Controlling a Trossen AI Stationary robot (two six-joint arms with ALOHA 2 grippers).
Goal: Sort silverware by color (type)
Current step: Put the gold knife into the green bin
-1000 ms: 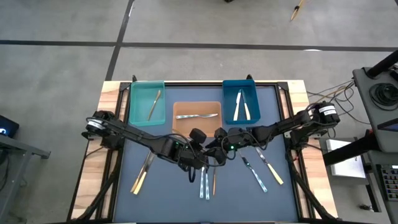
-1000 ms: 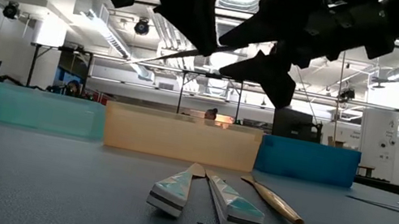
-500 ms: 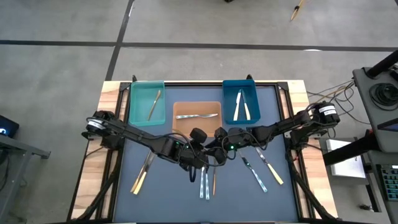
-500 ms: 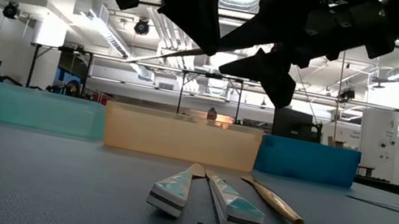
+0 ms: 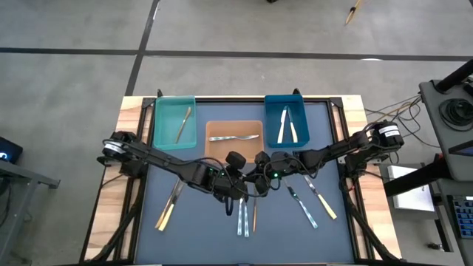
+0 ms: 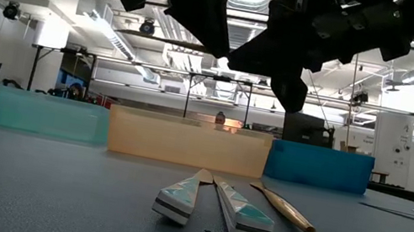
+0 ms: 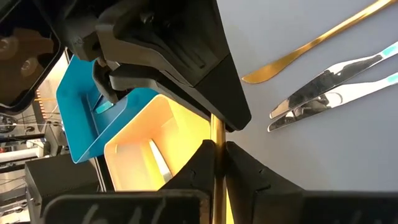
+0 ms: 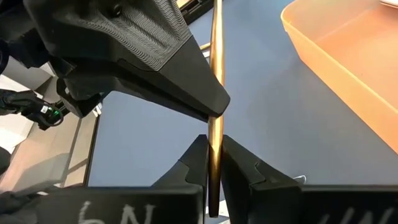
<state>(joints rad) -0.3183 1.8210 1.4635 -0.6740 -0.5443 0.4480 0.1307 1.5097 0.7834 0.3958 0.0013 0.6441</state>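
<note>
Handover, gold utensil (image 8: 216, 74): my left gripper (image 7: 217, 149) and right gripper (image 8: 214, 144) both pinch it, shaft bridging them, just before the orange bin (image 5: 214, 130).

gold utensil (image 8: 215, 93), teal bin (image 5: 175, 123), orange bin (image 5: 233, 146), blue bin (image 5: 285, 118), dark grey table (image 5: 199, 222).

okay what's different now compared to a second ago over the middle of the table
The right pincer has closed on the gold utensil that the left pincer already held shut, so both now grip it in mid-air. Neither arm shifted noticeably. The pieces on the table and in the teal bin, orange bin and blue bin stayed put.
</note>
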